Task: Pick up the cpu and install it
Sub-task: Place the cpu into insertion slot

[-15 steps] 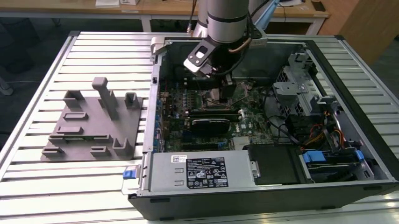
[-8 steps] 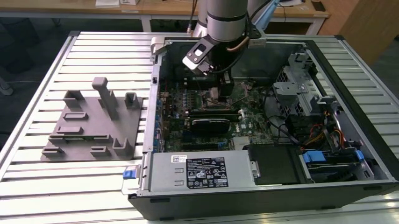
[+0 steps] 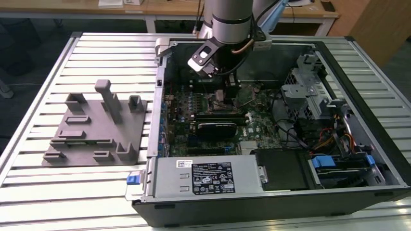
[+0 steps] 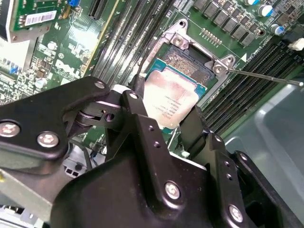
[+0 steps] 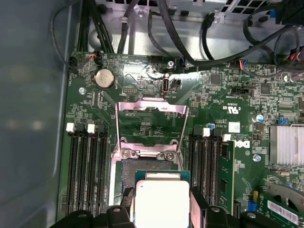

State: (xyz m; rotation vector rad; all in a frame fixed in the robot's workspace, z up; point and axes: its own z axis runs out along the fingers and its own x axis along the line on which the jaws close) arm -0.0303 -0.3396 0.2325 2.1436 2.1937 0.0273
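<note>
the pincer [image 4: 166,114] is closed to the width of the cpu [image 4: 176,92], its black fingers [image 4: 142,116] pressed on two opposite edges of the chip. the cpu sits metal top up over the open socket [image 4: 186,61] on the green motherboard [image 5: 237,95], covering part of it; whether it touches i cannot tell. in the first wrist view the socket's load plate [image 5: 152,107] stands flipped back. the open computer case [image 3: 257,207] lies on the slatted worktop [image 3: 38,192], with a grey fixture [image 3: 96,130] beside it at the exterior view's left.
</note>
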